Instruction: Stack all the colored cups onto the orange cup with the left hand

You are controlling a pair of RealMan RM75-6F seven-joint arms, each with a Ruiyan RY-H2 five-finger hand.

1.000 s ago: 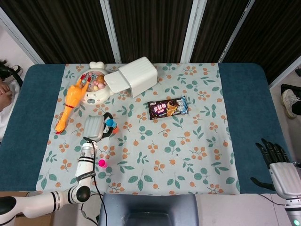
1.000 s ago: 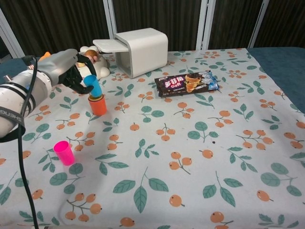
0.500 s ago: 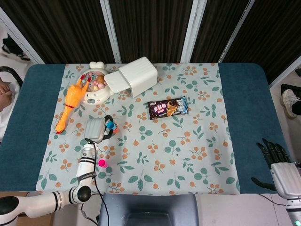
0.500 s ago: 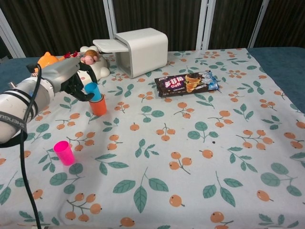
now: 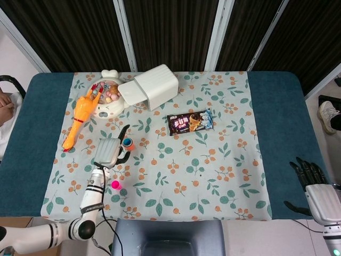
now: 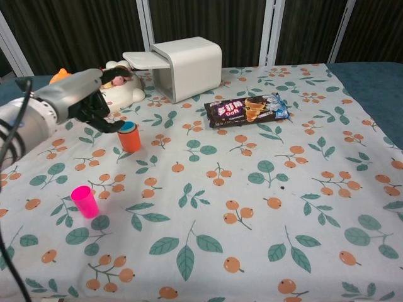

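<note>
One cup down: the blue cup had dropped fully into the orange cup, only its rim showing, and the left hand had let go, fingers apart just beside it. That left the pink cup standing alone nearer the front edge.

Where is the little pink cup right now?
The pink cup stands upright by itself near the table's front left in the chest view, on the floral cloth, apart from the orange cup further back.
</note>
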